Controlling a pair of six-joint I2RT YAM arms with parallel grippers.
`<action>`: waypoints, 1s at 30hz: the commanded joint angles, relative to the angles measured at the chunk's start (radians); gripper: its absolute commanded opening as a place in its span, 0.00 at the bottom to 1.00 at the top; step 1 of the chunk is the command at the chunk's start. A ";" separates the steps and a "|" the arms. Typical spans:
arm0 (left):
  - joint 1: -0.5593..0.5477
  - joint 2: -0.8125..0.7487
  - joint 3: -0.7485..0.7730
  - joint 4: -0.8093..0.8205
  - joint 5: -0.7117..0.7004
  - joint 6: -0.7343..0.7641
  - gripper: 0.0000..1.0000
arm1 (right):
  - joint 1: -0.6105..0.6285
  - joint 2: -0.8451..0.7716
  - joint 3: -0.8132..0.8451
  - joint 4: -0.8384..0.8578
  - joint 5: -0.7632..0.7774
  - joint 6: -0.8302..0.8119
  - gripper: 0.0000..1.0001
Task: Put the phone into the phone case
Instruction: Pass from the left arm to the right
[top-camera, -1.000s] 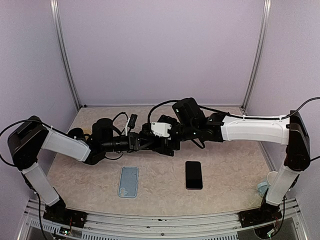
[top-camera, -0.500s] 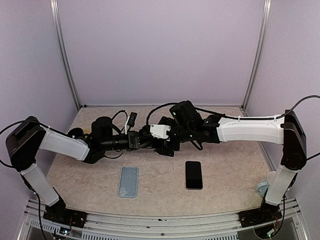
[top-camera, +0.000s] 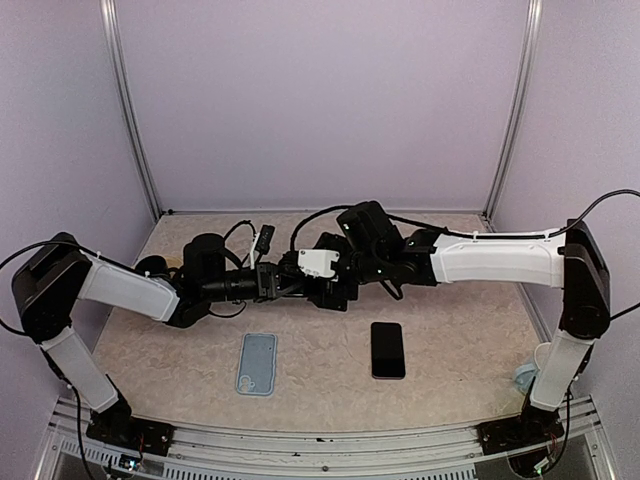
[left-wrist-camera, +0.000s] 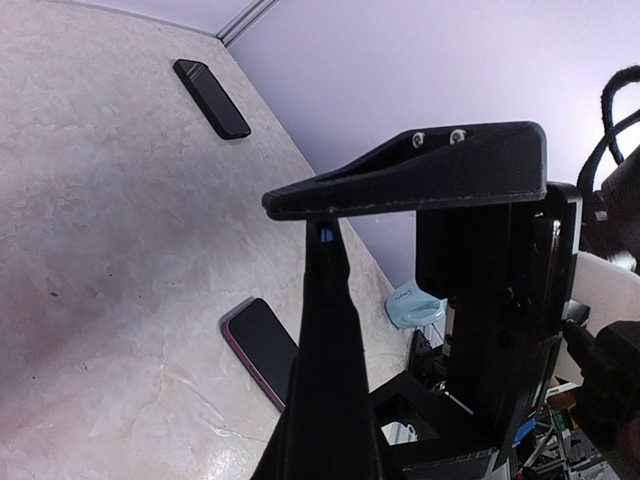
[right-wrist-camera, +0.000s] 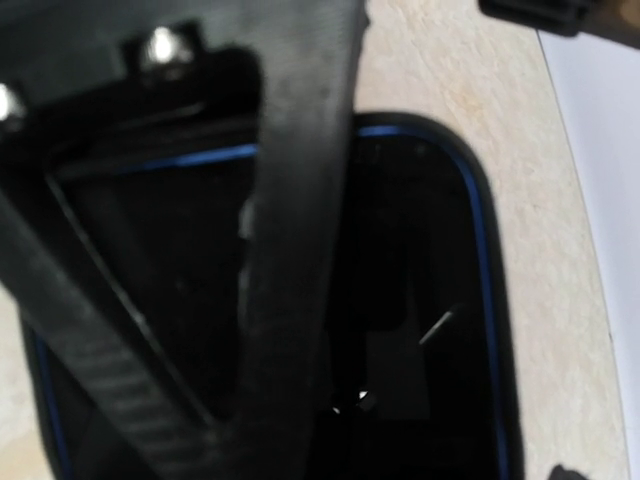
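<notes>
Above the middle of the beige marbled tabletop (top-camera: 470, 330), the left gripper (left-wrist-camera: 318, 222) and the right gripper (top-camera: 325, 280) are being held close together, nearly tip to tip, well apart from both task objects. The flat black rectangular phone (top-camera: 388, 350) is lying at about five o'clock from that meeting point. The pale blue translucent phone case (top-camera: 257, 363) is lying at about seven o'clock, so nothing is yet being fitted together.

The left fingers are being held closed on a dark slab. The right jaws are being held spread wide with nothing visibly gripped, probably so that a broad, flat thing can be received.

A dark round-cornered slab with a thin blue rim (right-wrist-camera: 430, 300) is filling the right wrist view behind the fingers. It is being held up by the left gripper.

The phone and case are judged to be laid flat and apart so that each can be approached from its own side.
</notes>
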 joint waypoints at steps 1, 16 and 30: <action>-0.008 -0.028 0.027 0.073 0.017 0.022 0.00 | 0.011 0.026 0.042 0.010 -0.010 -0.009 0.96; -0.008 -0.034 0.023 0.079 0.025 0.024 0.00 | 0.005 0.034 0.069 -0.048 -0.064 -0.004 0.79; -0.008 -0.048 0.017 0.078 0.031 0.028 0.00 | -0.042 -0.033 0.021 -0.083 -0.105 -0.002 0.88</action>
